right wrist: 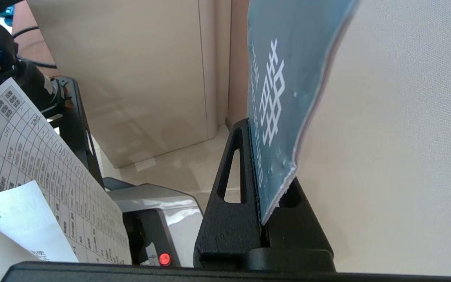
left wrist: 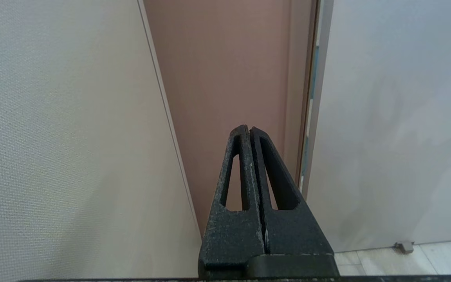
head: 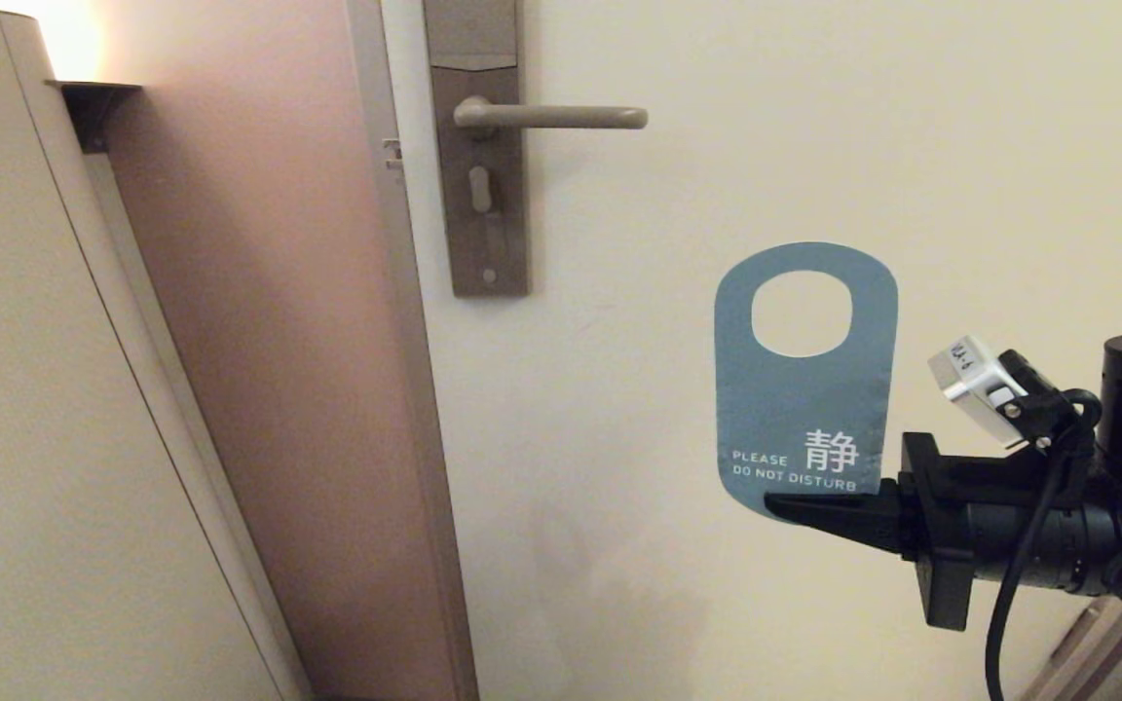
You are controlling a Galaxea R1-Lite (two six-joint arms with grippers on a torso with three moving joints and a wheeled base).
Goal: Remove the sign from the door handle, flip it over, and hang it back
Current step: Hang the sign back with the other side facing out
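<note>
The sign (head: 803,409) is off the door handle (head: 561,117) and hangs in the air below and right of it, upright, its blue "PLEASE DO NOT DISTURB" side facing me and its oval hole at the top. My right gripper (head: 783,506) reaches in from the right and is shut on the sign's bottom edge; the right wrist view shows the blue card (right wrist: 284,98) pinched between the black fingers (right wrist: 233,184). The handle is a bare horizontal lever on a tall brown-grey backplate (head: 478,185). My left gripper (left wrist: 249,131) shows only in its own wrist view, shut and empty, facing the door frame.
The cream door (head: 814,146) fills the right side, its edge and the pinkish frame (head: 259,341) to the left, then a beige wall panel (head: 16,438). In the right wrist view a printed paper sheet (right wrist: 33,172) and a grey base with a red light (right wrist: 164,258) lie below.
</note>
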